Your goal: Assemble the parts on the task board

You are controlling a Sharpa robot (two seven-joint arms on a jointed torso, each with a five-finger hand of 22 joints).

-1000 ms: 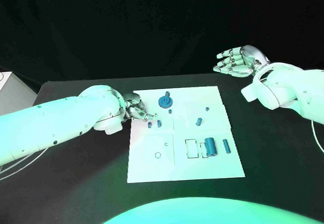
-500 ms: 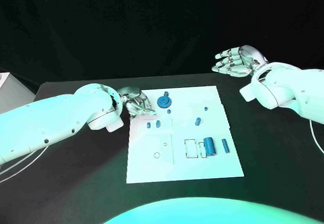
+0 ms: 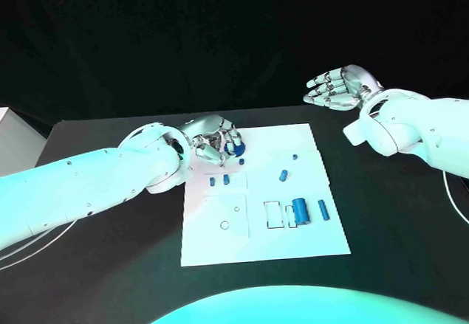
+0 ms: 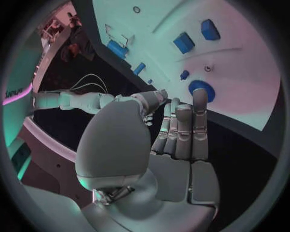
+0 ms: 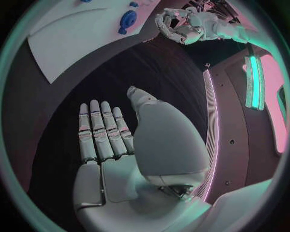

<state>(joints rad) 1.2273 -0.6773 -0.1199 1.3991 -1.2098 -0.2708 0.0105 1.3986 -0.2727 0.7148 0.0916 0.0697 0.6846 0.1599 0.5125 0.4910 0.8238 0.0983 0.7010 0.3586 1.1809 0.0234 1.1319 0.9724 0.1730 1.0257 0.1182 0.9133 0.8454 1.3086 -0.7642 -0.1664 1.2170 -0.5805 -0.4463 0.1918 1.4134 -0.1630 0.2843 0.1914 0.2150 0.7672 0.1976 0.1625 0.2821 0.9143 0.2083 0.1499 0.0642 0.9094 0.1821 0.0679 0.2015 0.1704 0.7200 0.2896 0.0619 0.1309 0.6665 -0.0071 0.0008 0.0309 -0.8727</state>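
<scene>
Where your left hand hangs over the task board at its far left corner, its fingers are curled and part open, holding nothing, above the round blue part. Your right hand floats open-palmed, empty, well beyond the board's right. You will find the long blue cylinder in the board's near right part, long axis running near to far.

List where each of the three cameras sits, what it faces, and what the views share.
Head view: on the robot's head, looking down at the task board, both arms coming in.
Left wrist view: behind the left hand, facing the board's round blue part.
Right wrist view: behind the right hand, facing the table and the board's edge.
Shared: both wrist views show the round blue part; the right wrist view also shows the left hand.
</scene>
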